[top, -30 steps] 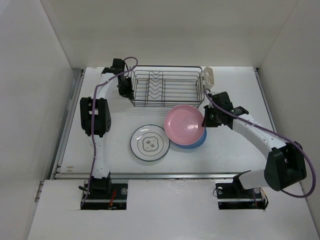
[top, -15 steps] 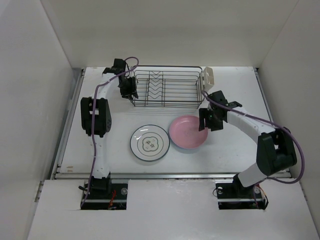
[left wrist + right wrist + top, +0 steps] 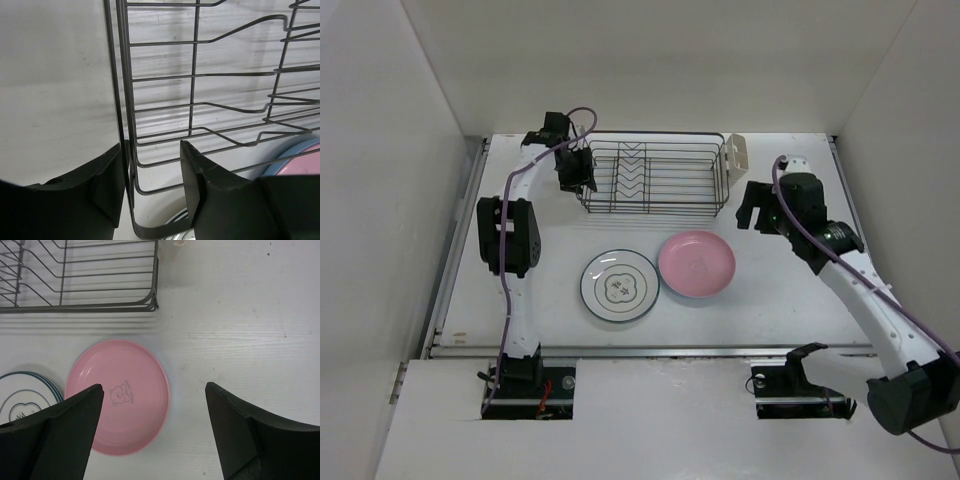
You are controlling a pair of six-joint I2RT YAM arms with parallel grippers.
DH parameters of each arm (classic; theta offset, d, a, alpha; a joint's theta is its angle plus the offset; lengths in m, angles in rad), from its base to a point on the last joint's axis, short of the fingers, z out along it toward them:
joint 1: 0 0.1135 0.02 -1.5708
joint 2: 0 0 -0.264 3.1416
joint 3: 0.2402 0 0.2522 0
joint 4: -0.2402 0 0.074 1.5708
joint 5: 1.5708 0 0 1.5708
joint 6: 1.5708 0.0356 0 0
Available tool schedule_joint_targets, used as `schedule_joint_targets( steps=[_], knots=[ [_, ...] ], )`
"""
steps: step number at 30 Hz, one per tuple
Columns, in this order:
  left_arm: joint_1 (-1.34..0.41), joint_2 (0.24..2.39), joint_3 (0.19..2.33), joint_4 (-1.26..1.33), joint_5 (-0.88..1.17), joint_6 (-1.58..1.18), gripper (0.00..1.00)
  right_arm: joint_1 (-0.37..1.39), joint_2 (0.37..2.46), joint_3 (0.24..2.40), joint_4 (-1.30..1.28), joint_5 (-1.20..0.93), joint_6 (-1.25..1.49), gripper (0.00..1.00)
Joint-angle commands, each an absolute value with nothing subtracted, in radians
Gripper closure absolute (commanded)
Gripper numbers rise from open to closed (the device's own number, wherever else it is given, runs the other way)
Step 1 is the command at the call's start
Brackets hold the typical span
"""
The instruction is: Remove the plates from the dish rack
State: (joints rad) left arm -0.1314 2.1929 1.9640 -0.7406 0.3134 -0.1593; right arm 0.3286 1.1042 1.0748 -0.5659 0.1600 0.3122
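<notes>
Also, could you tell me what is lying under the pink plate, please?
A blue plate: only a sliver of its rim shows past the pink plate in the left wrist view. The rest, and anything else beneath, is covered.

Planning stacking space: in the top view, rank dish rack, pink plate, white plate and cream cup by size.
Largest: dish rack
Then: pink plate and white plate, too alike to rank
Smallest: cream cup

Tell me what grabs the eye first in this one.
An empty dark wire dish rack stands at back centre, the left gripper open astride its left end wall. In front lie a pink round plate and a white round plate with a dark rim; the right gripper hangs open right of the rack.
</notes>
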Motion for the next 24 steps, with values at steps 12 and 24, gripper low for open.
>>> schedule_joint_targets(
  steps=[12, 24],
  knots=[
    [-0.137, 1.951, 1.974, -0.807, 0.253, -0.035, 0.56, 0.420, 1.546, 1.051, -0.601, 0.209, 0.431, 0.15],
    [-0.043, 1.850, 1.936, -0.816, 0.267, -0.048, 0.53, 0.430, 1.686, 1.086, -0.612, 0.281, 0.457, 0.15]
  ],
)
